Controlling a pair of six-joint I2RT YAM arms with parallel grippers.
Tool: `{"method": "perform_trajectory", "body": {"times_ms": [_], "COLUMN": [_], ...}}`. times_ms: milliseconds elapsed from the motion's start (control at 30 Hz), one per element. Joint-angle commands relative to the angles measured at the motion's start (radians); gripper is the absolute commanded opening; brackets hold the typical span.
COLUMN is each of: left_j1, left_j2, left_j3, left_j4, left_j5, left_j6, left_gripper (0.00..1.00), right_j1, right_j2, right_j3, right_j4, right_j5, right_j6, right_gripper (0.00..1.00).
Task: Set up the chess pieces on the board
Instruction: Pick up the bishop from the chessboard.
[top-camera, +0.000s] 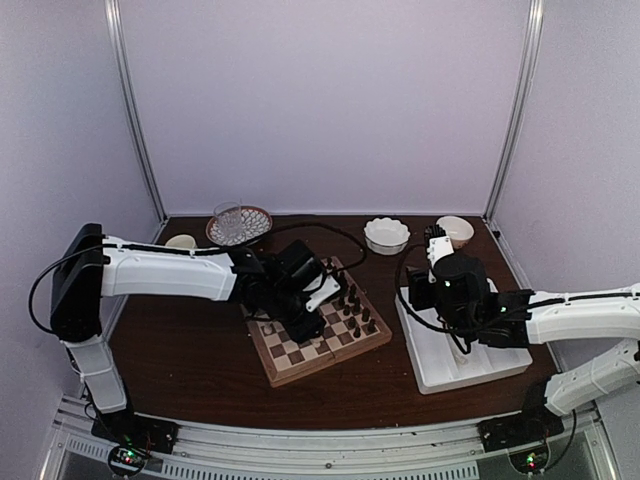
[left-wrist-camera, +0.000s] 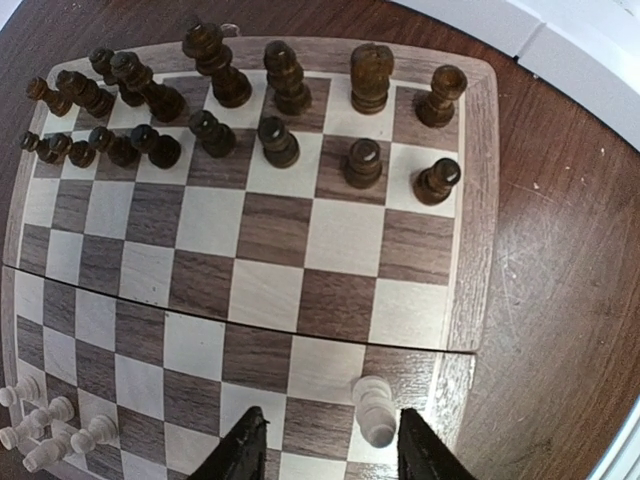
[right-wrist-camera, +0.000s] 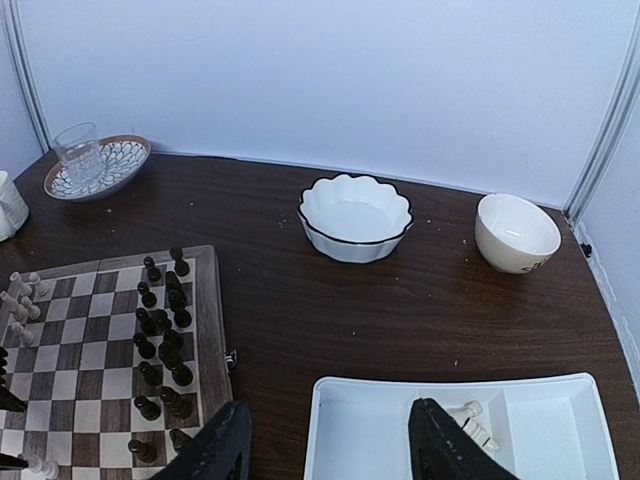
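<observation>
On the board (left-wrist-camera: 275, 230), cream chess pieces (left-wrist-camera: 50, 430) are clustered at the lower left, cut off by the frame edge. One cream piece (left-wrist-camera: 375, 410) is straddled by the left jaws, which are open, with a gap seen on its left. Further right, the right jaws are spread wide over the white tray (right-wrist-camera: 360, 430) — two more figures (right-wrist-camera: 470, 420) half hidden behind one jaw.

From above, the left gripper (top-camera: 305, 320) covers upper-left squares of the board (top-camera: 298, 358); the right wrist view's bottom edge crops the white tray (right-wrist-camera: 370, 430).
</observation>
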Motion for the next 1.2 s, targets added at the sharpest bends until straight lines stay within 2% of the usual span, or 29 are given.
{"method": "perform_trajectory", "body": {"times_ms": [0, 300, 1167], "left_j1": [-0.003, -0.003, -0.004], "left_j2": [0.019, 0.037, 0.078], "left_j3": [0.038, 0.059, 0.088], "left_j4": [-0.017, -0.050, -0.079], "left_j5": [0.032, 0.098, 0.099], "left_j6": [-0.003, 0.000, 0.007], "left_gripper": [0.44, 0.41, 0.29], "right_j1": [-0.005, -0.006, -0.005], "right_j2": [0.002, 0.006, -0.016], "right_j3": [0.016, 0.023, 0.014], "right_j4": [0.003, -0.004, 0.002], "right_j5": [-0.020, -0.026, -0.053], "right_j6": [0.002, -0.002, -0.007], "right_gripper": [0.56, 0.56, 0.57]}}
